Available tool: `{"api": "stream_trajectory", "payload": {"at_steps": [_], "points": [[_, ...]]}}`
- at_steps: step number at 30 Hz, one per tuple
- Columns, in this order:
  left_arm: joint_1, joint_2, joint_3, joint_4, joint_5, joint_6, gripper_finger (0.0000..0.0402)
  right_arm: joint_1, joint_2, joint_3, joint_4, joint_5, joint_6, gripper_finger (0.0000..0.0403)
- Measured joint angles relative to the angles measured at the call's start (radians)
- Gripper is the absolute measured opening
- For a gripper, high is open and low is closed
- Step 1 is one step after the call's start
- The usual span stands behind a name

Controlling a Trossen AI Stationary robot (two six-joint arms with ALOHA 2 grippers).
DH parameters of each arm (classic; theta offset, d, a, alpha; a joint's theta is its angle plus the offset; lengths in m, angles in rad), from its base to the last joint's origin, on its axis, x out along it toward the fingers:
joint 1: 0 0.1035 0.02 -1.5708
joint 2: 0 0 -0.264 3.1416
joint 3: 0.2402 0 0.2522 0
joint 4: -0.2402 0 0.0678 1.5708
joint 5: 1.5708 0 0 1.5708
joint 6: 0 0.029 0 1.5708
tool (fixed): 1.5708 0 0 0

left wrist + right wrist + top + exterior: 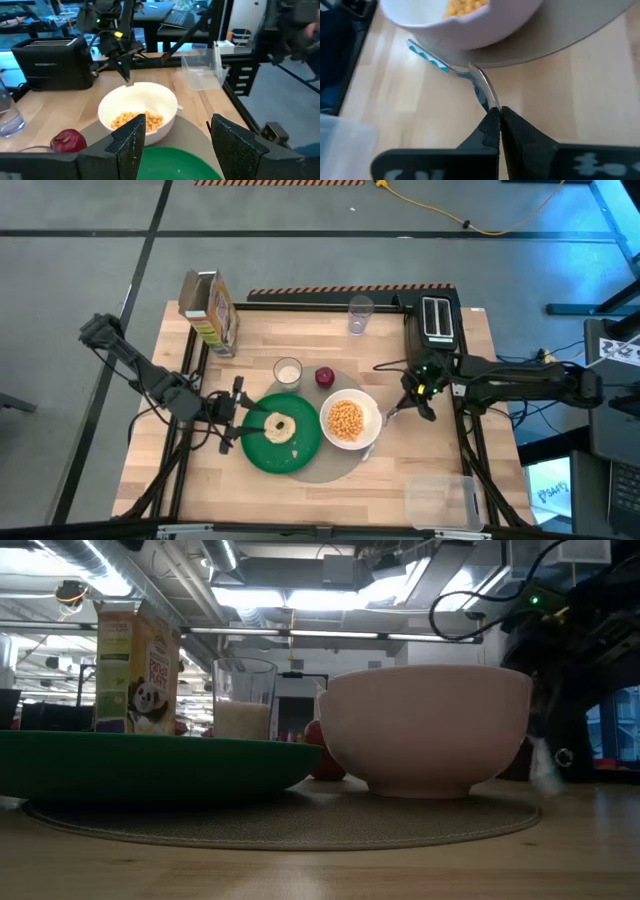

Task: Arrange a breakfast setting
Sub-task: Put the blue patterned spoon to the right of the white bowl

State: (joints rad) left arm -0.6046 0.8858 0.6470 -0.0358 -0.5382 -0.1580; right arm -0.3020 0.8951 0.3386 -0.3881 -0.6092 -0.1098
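Pinching the silver spoon (482, 90) beside the white bowl (350, 421), right gripper (498, 117) is pressed together

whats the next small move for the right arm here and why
Probably lower the spoon flat onto the table beside the white bowl and then open. The right pincer is shut on its head end, and the spoon already lies along the grey mat's edge.
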Motion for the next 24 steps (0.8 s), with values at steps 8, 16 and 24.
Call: {"api": "stream_trajectory", "payload": {"at_steps": [8,16,24], "points": [[0.092,0.131,0.0,0.192,0.002,-0.027,0.0211,0.127,-0.004,0.179,-0.214,0.096,-0.007,0.0001],[0.215,0.266,0.0,0.352,0.047,-0.143,0.0211,0.251,-0.004,0.344,-0.271,0.27,-0.002,0.0],[0.277,0.445,0.077,0.422,0.088,-0.314,0.0211,0.352,0.005,0.396,-0.261,0.44,0.019,0.0]]}}
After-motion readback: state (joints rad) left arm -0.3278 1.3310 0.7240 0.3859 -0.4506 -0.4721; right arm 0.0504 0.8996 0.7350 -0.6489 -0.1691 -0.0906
